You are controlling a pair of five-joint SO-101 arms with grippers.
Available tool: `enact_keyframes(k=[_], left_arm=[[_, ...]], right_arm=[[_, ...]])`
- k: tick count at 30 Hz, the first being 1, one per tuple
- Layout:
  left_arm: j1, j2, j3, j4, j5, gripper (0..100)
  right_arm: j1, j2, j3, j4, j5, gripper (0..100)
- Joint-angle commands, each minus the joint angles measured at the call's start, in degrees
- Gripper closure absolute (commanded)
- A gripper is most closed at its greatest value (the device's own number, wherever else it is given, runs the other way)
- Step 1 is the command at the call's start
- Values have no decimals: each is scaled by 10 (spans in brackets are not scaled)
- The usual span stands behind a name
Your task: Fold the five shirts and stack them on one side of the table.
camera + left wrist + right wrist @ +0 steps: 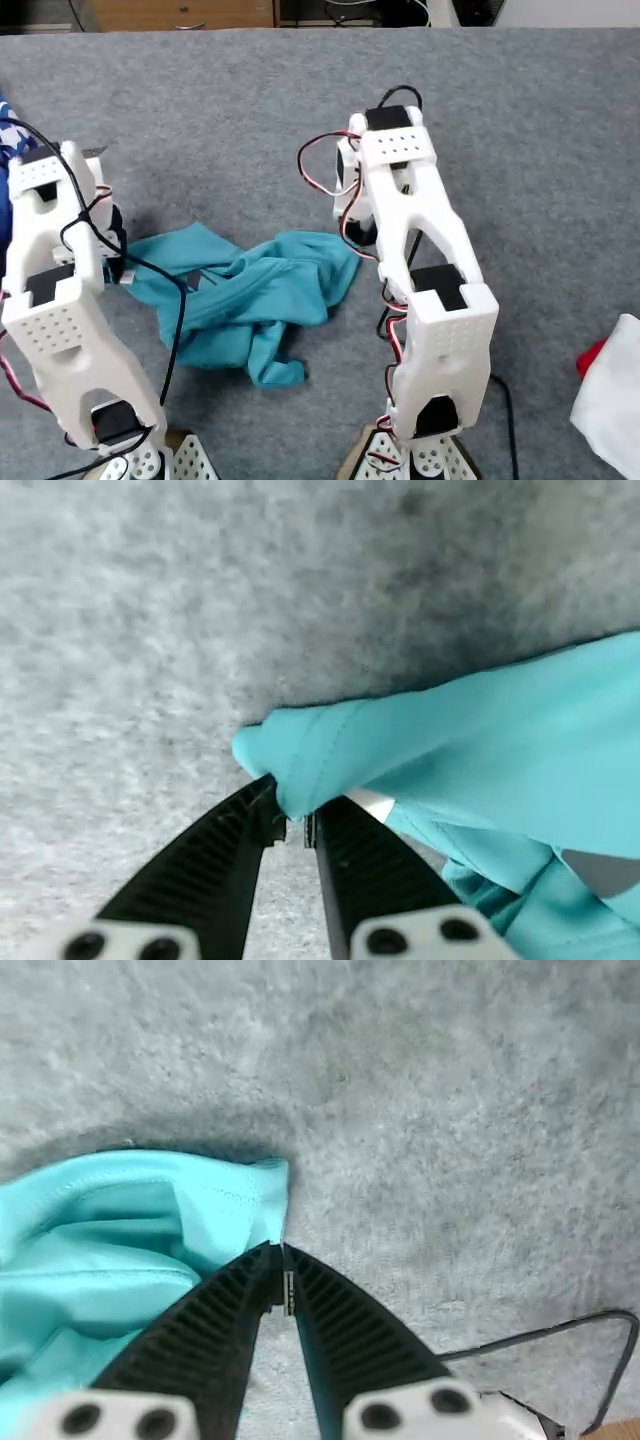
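Observation:
A teal shirt (pixel 245 300) lies crumpled on the grey felt table (pixel 520 130) between the two arms. In the left wrist view my left gripper (pixel 295 815) is shut on a folded hem of the teal shirt (pixel 480 750), just above the felt. In the right wrist view my right gripper (pixel 277 1255) is shut and empty just above a corner of the teal shirt (pixel 120 1230). From above, the left gripper (pixel 118 265) holds the shirt's left end and the right gripper (pixel 352 235) is beside its right end, both largely hidden under the white arms.
A white cloth (pixel 612 400) with something red (pixel 590 357) beside it lies at the right edge. A blue patterned cloth (pixel 5 140) shows at the left edge. Wooden furniture (pixel 180 12) stands beyond the far edge. Bare felt stretches across the back.

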Motion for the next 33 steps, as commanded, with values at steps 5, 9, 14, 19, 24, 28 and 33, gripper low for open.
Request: enact_keyframes(k=[5, 9, 14, 19, 24, 28, 33], left_arm=[[-7, -3, -91, 48, 4, 981], [-6, -3, -108, 51, 4, 981], [1, 0, -107, 51, 4, 981], [11, 1, -106, 51, 4, 981], [12, 1, -103, 51, 4, 981], [11, 2, -102, 51, 3, 981], [14, 2, -102, 50, 4, 981]], right_arm=[[-7, -7, -102, 34, 8, 989], [-46, -1, -80, 31, 6, 988], [-58, -1, -26, 18, -37, 811], [-58, -1, 18, -14, -35, 618], [-58, -1, 58, -88, -38, 675], [-59, 0, 63, -107, -40, 780], [-59, 36, 60, -110, -38, 863]])
